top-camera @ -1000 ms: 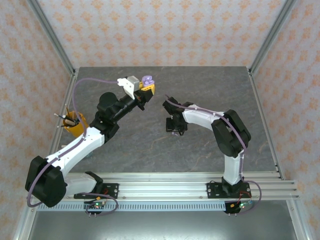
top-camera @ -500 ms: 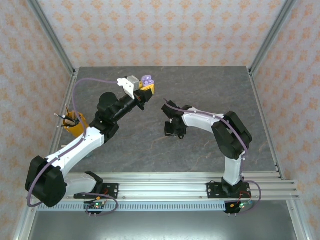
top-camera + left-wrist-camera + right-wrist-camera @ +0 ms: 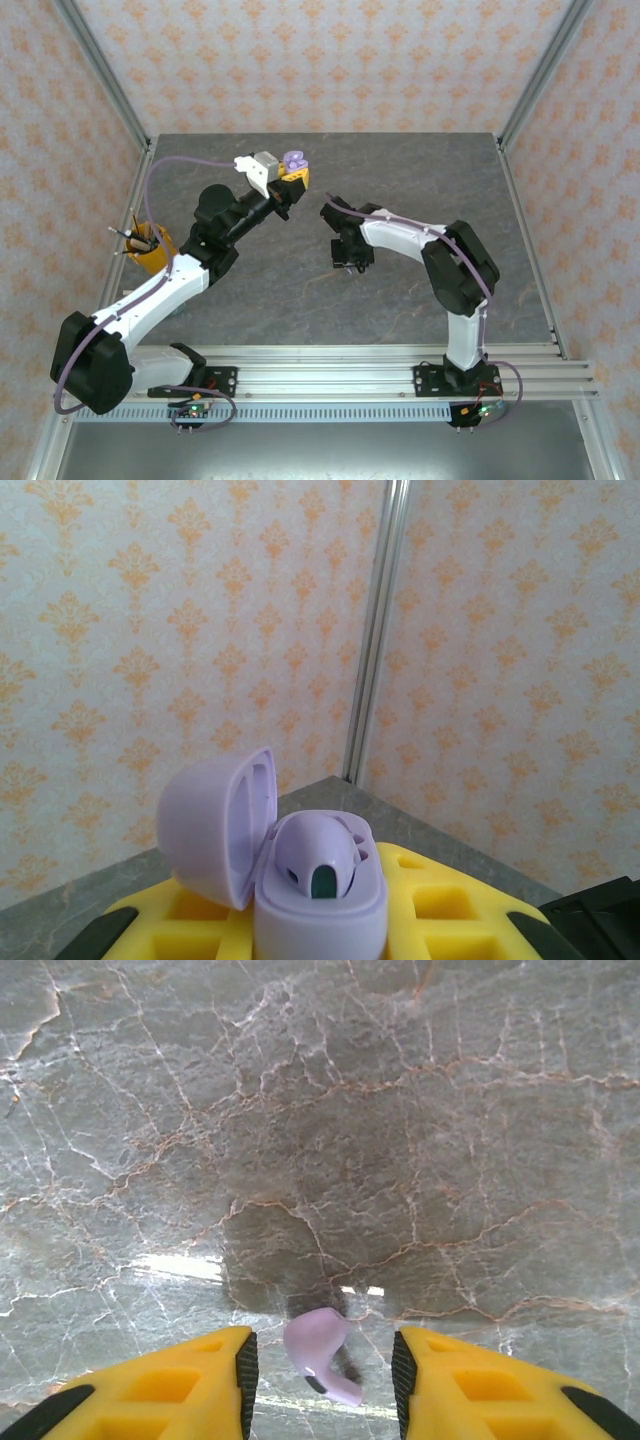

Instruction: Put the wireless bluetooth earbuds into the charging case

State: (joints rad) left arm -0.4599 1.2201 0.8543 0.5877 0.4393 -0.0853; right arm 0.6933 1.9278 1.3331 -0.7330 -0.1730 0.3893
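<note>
**Purple bud between the right jaws, open case waiting in the air**

From where I stand, the left gripper (image 3: 292, 180) is clamped tight on the base of the pale purple charging case (image 3: 320, 915). It holds the case up over the far half of the desk (image 3: 430, 190), left of centre. The lid (image 3: 215, 830) is swung open to one side. Inside the base there is what looks like a seated earbud (image 3: 318, 865), with a dark tip showing.

The right gripper (image 3: 322, 1375) points down near the middle of the desk, jaws partway apart. They straddle a loose earbud (image 3: 318, 1345), pale purple, lying on the stone. There is a gap on each side, and neither pad touches it as far as I can tell.

The step in hand, I'd say, is picking up that bud. To do it well, the fingers should come down until the pads are level with the bulb, centred so both meet it together. An off-centre close could flick so small and smooth a thing away. I'd grip the body and leave the stem free, since the stem probably has to slide into the empty socket. Close gently, lift straight, and check that it has not twisted before carrying it to the case.
</note>
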